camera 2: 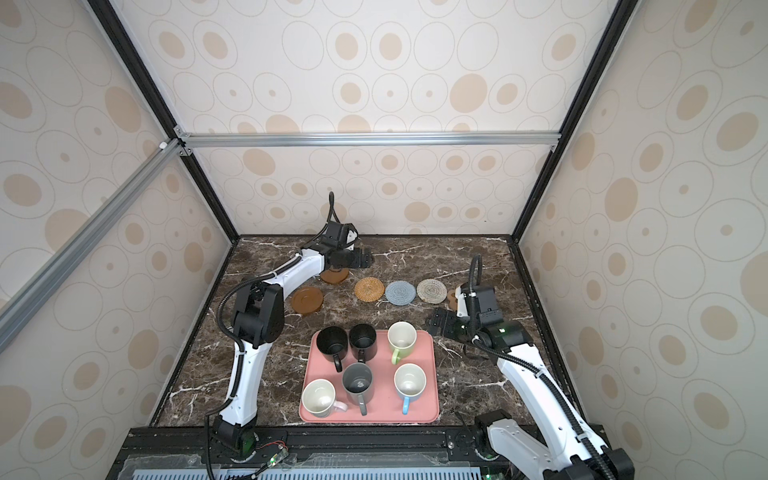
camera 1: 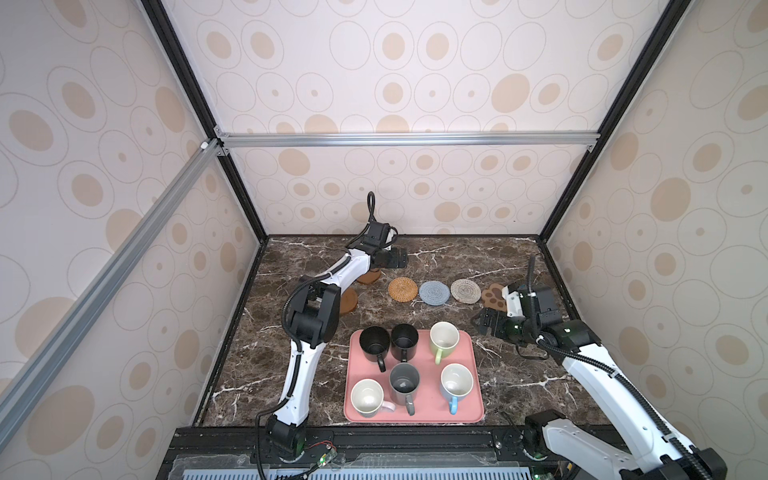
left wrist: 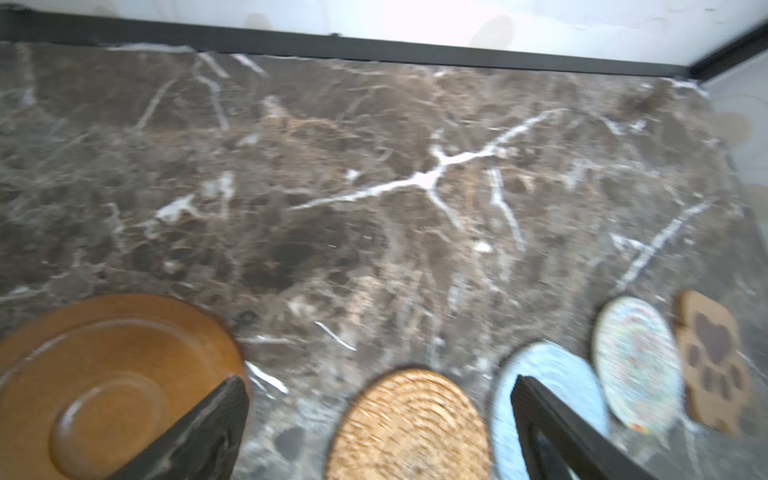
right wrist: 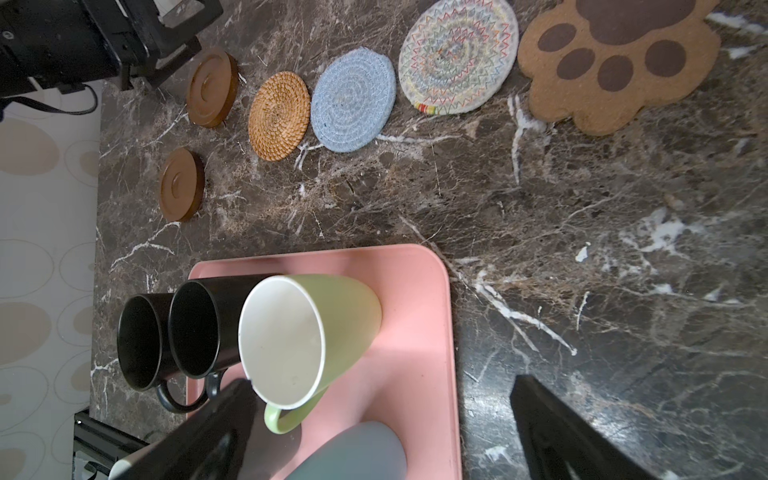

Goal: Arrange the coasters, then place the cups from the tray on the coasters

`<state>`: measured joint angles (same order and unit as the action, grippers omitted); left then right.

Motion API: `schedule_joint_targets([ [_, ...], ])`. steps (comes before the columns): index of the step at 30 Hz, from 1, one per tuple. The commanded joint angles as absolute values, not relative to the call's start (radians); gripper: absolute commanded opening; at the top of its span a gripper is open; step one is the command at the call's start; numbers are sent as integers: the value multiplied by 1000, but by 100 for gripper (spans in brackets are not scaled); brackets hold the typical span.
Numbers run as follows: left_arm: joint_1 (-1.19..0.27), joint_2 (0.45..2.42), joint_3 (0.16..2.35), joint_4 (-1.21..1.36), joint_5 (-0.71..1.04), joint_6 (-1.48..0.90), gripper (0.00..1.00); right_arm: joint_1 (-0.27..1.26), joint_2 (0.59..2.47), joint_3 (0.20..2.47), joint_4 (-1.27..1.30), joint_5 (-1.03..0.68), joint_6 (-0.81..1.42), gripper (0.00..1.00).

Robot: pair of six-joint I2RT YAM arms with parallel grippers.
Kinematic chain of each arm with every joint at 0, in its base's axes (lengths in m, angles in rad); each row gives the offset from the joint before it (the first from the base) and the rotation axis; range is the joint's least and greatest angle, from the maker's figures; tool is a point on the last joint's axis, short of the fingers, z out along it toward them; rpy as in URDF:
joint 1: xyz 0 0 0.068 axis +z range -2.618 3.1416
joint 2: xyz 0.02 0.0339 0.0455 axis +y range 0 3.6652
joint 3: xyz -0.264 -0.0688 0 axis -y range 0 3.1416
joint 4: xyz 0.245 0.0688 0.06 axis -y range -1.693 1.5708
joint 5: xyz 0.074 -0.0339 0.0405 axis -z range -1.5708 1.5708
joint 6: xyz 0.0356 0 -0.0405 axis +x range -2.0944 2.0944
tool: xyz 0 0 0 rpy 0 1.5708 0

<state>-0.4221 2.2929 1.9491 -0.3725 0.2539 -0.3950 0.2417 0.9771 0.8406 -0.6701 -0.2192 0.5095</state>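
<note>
cups (camera 1: pixel 404 382) all sit on the pink tray (camera 1: pixel 430 409).

The left arm (camera 1: pixel 309 316) blocks most of the far wooden disc (camera 1: pixel 369 278) by the back edge of the surface (camera 1: pixel 436 257), and half the nearer disc (camera 1: pixel 350 301). Over there the right arm (camera 1: pixel 524 305) covers part of the paw coaster (camera 1: pixel 493 296). Left wrist view, all smeared, and the rattan coaster (left wrist: pixel 409 424) runs off frame. In the right wrist view the grey mug (right wrist: pixel 353 453) is cut off too.
</note>
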Motion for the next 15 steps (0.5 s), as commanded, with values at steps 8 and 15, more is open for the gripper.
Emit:
schedule_joint_targets([
  [8, -537, 2123, 1690, -232, 299, -446, 100, 250, 969, 821, -678, -216, 522, 100],
  [15, -559, 2126, 1618, -209, 314, -473, 100, 249, 980, 816, -672, -222, 523, 100],
])
